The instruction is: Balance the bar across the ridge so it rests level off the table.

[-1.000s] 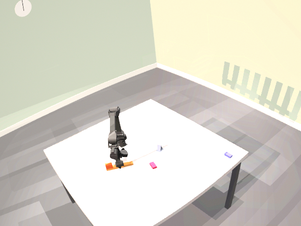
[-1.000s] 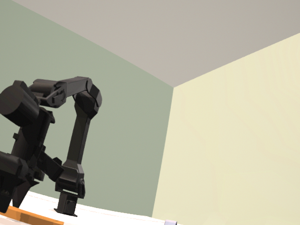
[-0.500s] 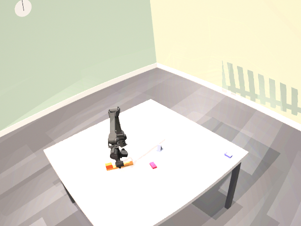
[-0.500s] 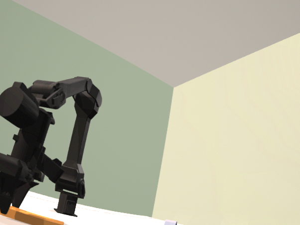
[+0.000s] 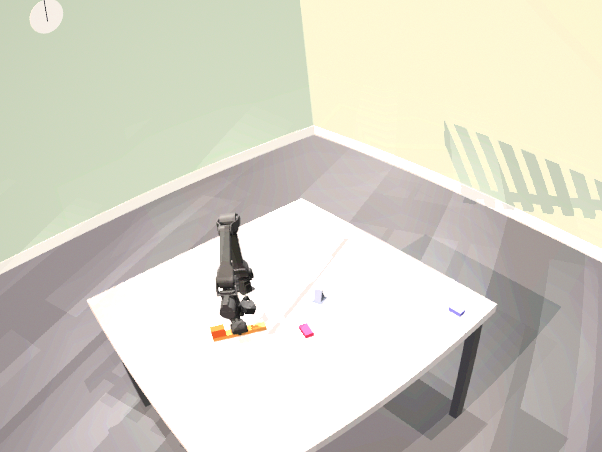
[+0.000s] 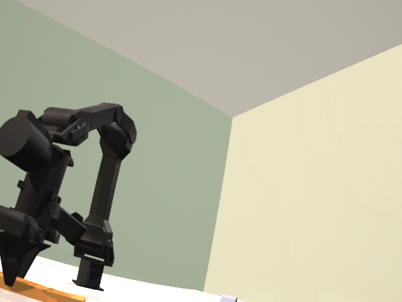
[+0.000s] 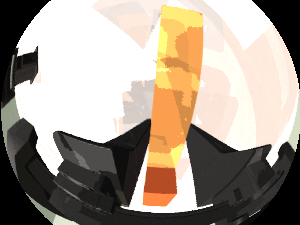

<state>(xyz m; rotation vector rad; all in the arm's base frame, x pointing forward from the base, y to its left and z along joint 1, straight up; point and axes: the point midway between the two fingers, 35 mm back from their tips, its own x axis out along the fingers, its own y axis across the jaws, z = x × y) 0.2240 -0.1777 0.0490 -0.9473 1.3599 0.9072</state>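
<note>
The orange bar lies low at the table's left part, with a raised red-orange block at one end. My gripper is shut on the bar between its two ends, with one finger on each long side. The bar looks flat on the table; any small gap under it cannot be told. The ridge, a small pale grey-lavender piece, stands upright to the right of the bar in the top view, apart from it.
A pink-red block lies between the bar and the front right side of the white table. A small blue-violet block lies near the table's right corner. The arm's base stands behind the gripper.
</note>
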